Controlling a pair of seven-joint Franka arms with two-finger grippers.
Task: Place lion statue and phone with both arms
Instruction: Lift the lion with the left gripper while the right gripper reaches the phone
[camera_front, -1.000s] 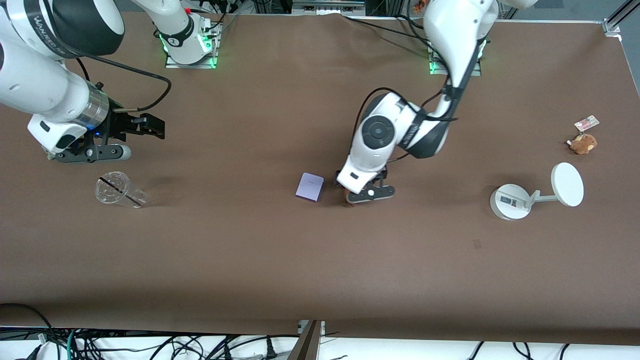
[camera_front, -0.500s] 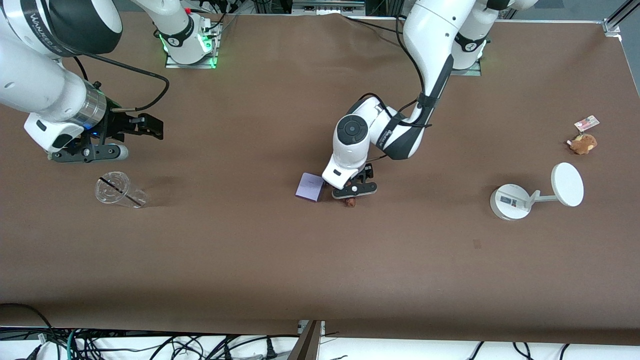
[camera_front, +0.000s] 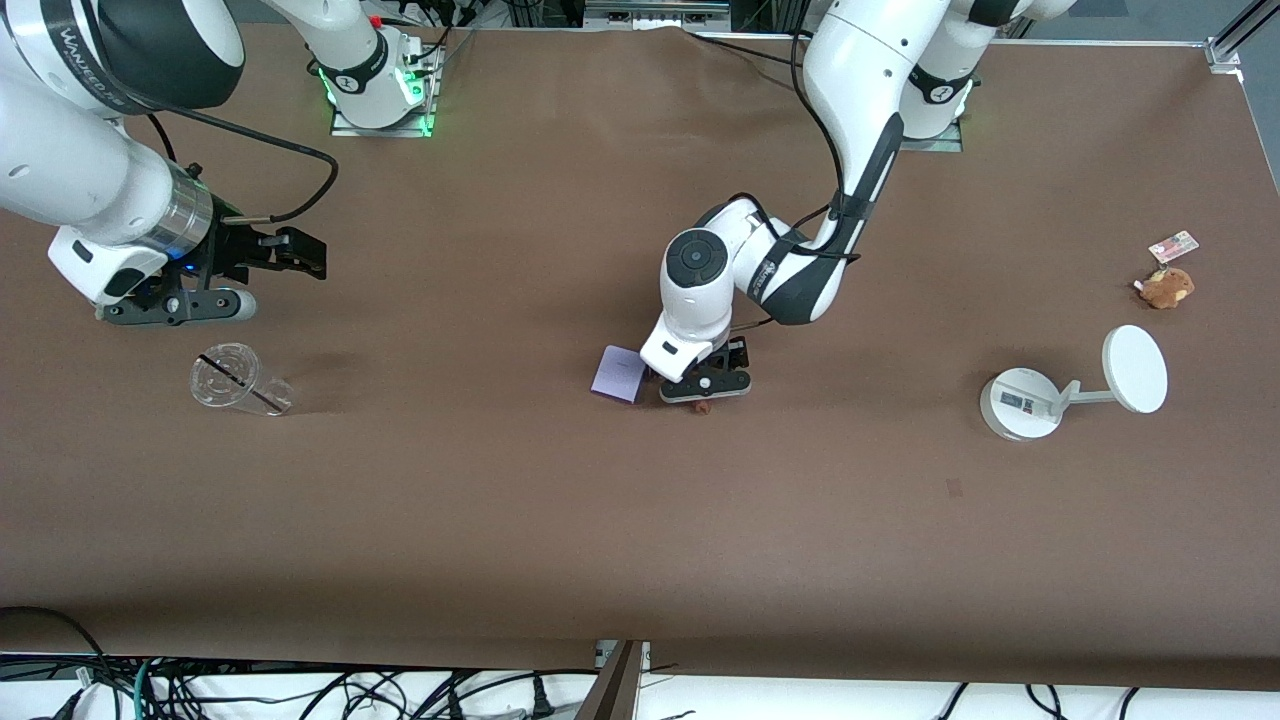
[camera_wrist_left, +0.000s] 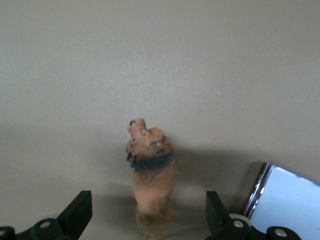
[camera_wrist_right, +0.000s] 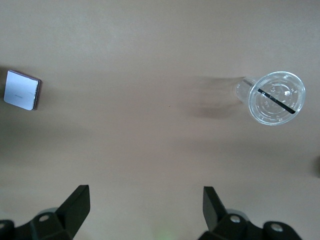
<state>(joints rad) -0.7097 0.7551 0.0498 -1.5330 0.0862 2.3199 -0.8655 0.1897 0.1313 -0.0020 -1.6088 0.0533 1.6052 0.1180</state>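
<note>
We see bare table (camera_front: 640, 540) nearest camera. Mid-table, lion statue (camera_wrist_left: 149, 172) beside phone (camera_front: 619, 374), between spread fingers of left gripper (camera_front: 704, 386), ungripped. Right gripper (camera_front: 175, 306) waits, jaws wide, empty, above clear cup (camera_front: 238, 381).

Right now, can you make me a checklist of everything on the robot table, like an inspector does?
Surface: brown table, bare in the middle part nearest the front camera.
Job's things: lion statue on the table, between the open fingers; phone lies flat beside it, toward the right arm's end.
Clutter: clear plastic cup with a straw; white round stand; brown plush; small card.
Grippers: left gripper open, low over the lion statue, not holding it. Right gripper open, empty, waiting above the table near the cup.
Cables: black cables run along both arms; more below the table edge.
Surroundings: arm bases with green lights.
</note>
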